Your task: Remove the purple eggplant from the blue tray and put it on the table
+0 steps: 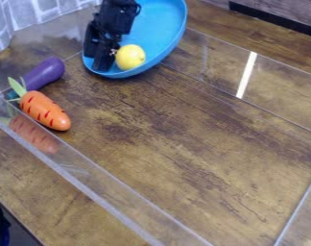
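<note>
Purple eggplant [44, 72] on tabletop [184, 135] at left, touching orange carrot [45, 110]. Gripper [99, 56] released, empty, over blue tray [169, 29] rim w/ lemon [130, 58], top of frame.

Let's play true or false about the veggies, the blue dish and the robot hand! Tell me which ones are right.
1. The purple eggplant is lying on the table. True.
2. The lemon is on the table beside the carrot. False: it sits in the blue tray.
3. The carrot lies next to the eggplant. True.
4. The hand is squeezing the eggplant. False: it is open, over the tray's edge, holding nothing.
5. The tray is red. False: it is blue.
</note>
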Robot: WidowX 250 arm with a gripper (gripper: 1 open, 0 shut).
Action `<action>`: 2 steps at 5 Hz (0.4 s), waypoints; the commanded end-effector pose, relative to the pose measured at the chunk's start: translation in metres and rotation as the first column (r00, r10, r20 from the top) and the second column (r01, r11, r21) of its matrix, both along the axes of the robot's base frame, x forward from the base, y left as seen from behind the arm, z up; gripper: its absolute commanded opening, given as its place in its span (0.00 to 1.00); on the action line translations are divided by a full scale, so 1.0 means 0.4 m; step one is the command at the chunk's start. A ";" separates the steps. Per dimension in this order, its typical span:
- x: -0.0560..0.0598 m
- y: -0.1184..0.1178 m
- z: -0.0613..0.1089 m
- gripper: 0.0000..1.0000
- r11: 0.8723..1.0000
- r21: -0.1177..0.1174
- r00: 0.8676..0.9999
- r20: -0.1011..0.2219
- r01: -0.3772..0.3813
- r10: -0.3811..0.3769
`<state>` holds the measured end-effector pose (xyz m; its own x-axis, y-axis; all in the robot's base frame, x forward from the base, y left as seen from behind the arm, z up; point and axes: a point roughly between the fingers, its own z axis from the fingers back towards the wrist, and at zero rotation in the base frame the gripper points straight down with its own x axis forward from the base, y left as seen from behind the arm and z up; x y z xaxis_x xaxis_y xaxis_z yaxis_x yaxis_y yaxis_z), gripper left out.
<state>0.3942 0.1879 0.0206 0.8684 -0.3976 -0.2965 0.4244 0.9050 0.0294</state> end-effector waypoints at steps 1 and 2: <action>0.007 -0.014 -0.029 1.00 0.999 -0.033 0.999 -0.016 0.031 -0.031; 0.011 -0.017 -0.031 1.00 0.999 -0.038 0.999 -0.020 0.030 -0.031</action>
<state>0.3959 0.1881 0.0201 0.8670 -0.3961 -0.3023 0.4213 0.9067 0.0203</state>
